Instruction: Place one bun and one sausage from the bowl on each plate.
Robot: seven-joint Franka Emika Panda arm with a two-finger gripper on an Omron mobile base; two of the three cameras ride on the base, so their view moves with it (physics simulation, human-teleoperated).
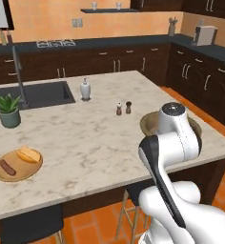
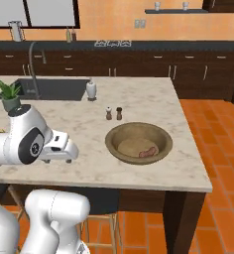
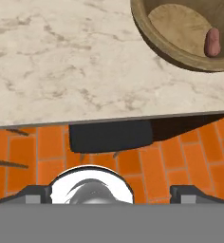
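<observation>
Bowl [image 1: 148, 125] first, in the left base view: its olive-brown rim peeks out behind the arm's white elbow at the right end of the marble counter [image 1: 86, 143], while a tan wooden plate [image 1: 0, 175] sits well apart near the left front edge, already carrying a bun [image 1: 29, 155] and a sausage [image 1: 8, 167]. A salt and pepper pair [image 1: 123, 108], a white soap bottle [image 1: 86, 89] and a potted plant [image 1: 8, 108] stand further back, by the sink. From the right base view the bowl [image 2: 114, 144] shows whole, near the counter's front right corner, with one sausage [image 2: 147, 152] lying on its floor; no bun can be made out in it. In the hand view the fingers [image 3: 112, 192] stand wide apart and hold nothing, hovering off the counter's front edge above the orange floor tiles and a dark stool [image 3: 111, 136], with the bowl [image 3: 152, 38] and its sausage [image 3: 212, 42] up at the far right. One plate looks served, so the step in hand is likely fetching the next item; that calls for swinging over the bowl, dropping down and closing on the sausage. No brand, label or writing is legible anywhere.
</observation>
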